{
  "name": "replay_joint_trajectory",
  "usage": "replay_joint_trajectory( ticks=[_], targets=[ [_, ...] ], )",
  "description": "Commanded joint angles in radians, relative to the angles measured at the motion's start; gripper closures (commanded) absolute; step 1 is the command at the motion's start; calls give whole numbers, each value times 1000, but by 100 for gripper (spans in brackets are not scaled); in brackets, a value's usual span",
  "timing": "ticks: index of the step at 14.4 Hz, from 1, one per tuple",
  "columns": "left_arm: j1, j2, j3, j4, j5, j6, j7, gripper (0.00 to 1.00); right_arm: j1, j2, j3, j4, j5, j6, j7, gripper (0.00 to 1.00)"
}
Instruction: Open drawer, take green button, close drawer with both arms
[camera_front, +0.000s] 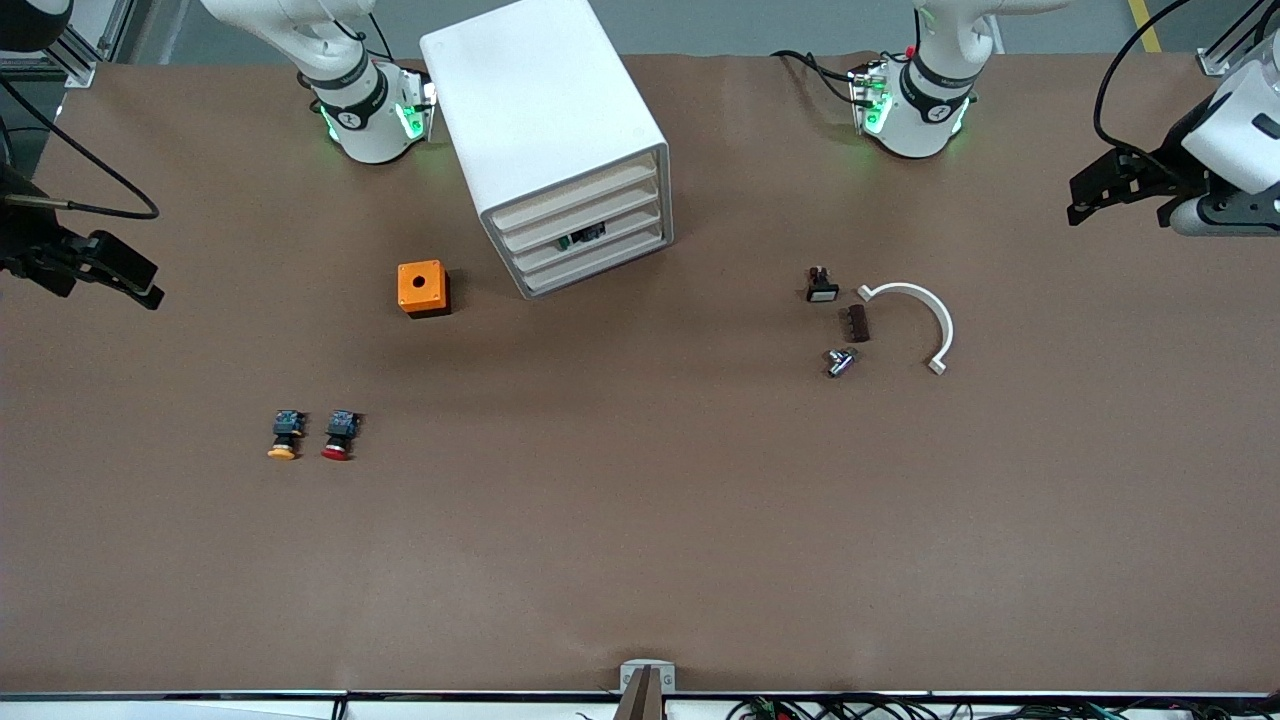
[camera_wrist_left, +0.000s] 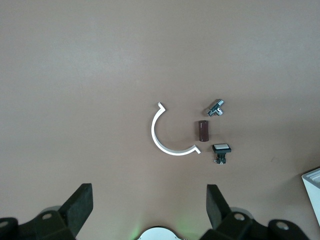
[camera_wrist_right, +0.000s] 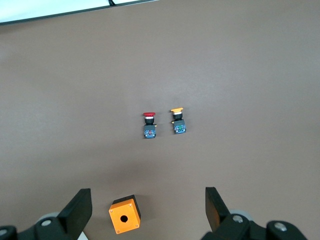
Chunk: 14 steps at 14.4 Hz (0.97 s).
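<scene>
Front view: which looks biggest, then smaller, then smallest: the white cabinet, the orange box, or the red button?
1. White cabinet, by far the biggest.
2. Orange box.
3. Red button, the smallest.

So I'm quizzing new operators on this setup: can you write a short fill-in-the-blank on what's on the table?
1. The orange box has a round ___ in its top.
2. Beside the red-capped button lies one with a ___ cap.
3. The cabinet has ___ drawers.
4. The left gripper and right gripper both have ___ fingers.

Missing words: hole; yellow; four; open
</scene>
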Motion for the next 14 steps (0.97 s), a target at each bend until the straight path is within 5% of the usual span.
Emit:
replay_joint_trajectory(
  ticks=[1, 6, 14],
  targets=[
    [2, 52, -2, 15, 3, -11, 1, 0, -30, 4, 15, 11, 3, -4, -17, 0],
    [3, 194, -2, 42, 8, 24, 0, 0, -89, 12, 15, 2, 94, -1, -18, 0],
    [-3, 492, 2, 102, 16, 61, -7, 0, -78, 67, 20, -17, 108, 57, -12, 0]
  ],
)
